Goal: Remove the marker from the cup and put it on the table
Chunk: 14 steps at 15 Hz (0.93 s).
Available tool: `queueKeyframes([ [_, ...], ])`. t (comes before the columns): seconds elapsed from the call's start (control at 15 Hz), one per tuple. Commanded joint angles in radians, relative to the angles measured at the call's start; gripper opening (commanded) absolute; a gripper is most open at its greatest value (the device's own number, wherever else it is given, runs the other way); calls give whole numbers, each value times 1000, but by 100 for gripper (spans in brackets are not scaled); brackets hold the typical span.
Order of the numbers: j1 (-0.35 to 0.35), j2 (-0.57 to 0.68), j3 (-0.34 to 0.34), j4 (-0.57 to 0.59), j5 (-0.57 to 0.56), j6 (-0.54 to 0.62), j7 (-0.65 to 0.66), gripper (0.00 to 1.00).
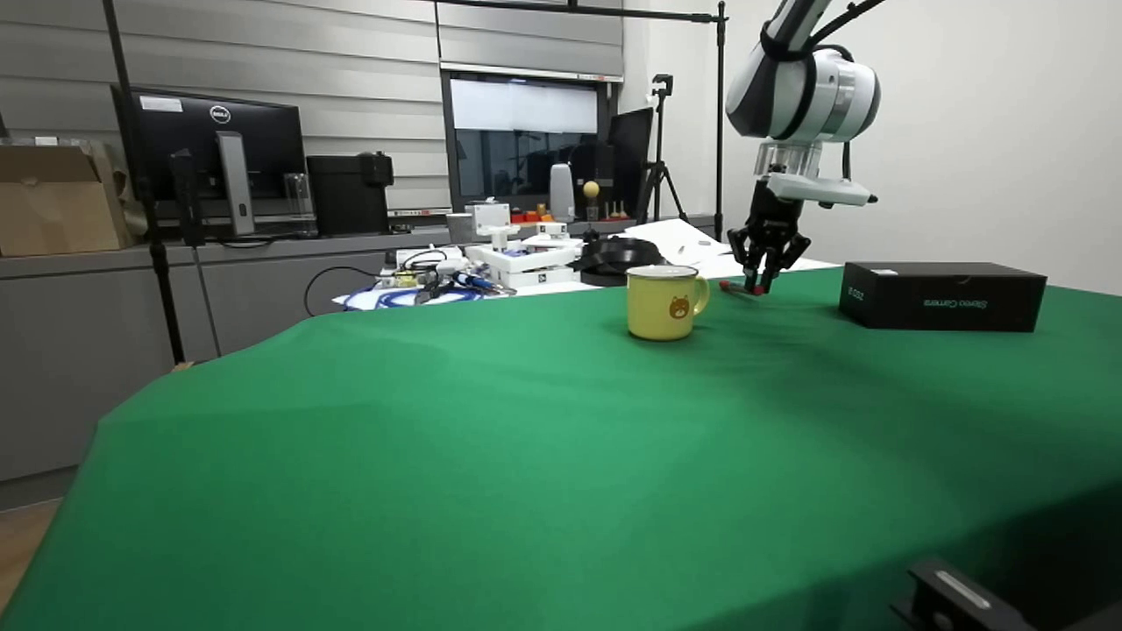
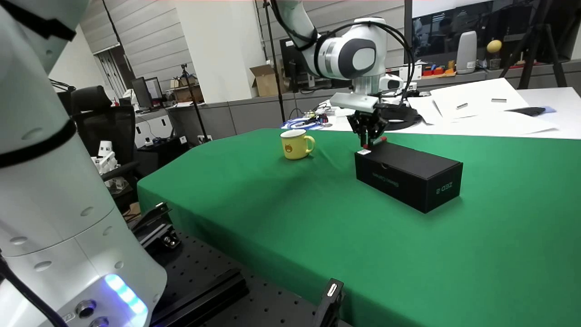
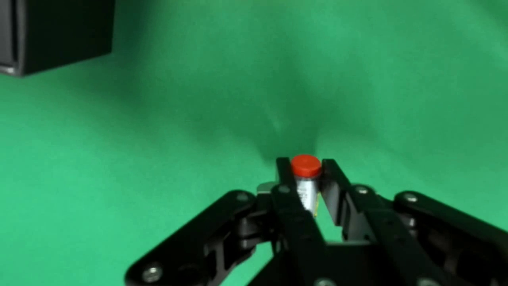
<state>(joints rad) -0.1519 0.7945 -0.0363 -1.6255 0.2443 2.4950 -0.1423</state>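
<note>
The marker (image 3: 308, 193) is pinched by the tool (image 3: 306, 166), low at the tabletop (image 1: 438, 438), apart from the cup (image 1: 653, 308).
Its red end is flanked by the fingers (image 3: 283, 171); whether the tabletop is touched cannot be told. In both exterior views the cup is seen upright to the left, the black box (image 2: 395, 178) to the right.

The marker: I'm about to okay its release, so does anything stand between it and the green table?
Nothing visible does. In the wrist view the gripper holds the marker on or just over the green table, and the black box stands apart, toward the upper left corner. Whether the marker already touches down, I can't tell.
</note>
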Motion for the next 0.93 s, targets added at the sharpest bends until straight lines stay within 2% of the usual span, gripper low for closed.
queueKeyframes([
  [0.0, 12, -33, -8, 13, -52, -80, 77, 51],
  [0.47, 62, -178, -10, -23, -108, -209, 132, 99],
  [0.67, 74, -242, -8, -46, -118, -253, 140, 100],
  [0.8, 82, -272, -13, -47, -134, -366, 156, 100],
  [0.87, 63, -220, 7, -10, -111, -298, 109, 100],
])
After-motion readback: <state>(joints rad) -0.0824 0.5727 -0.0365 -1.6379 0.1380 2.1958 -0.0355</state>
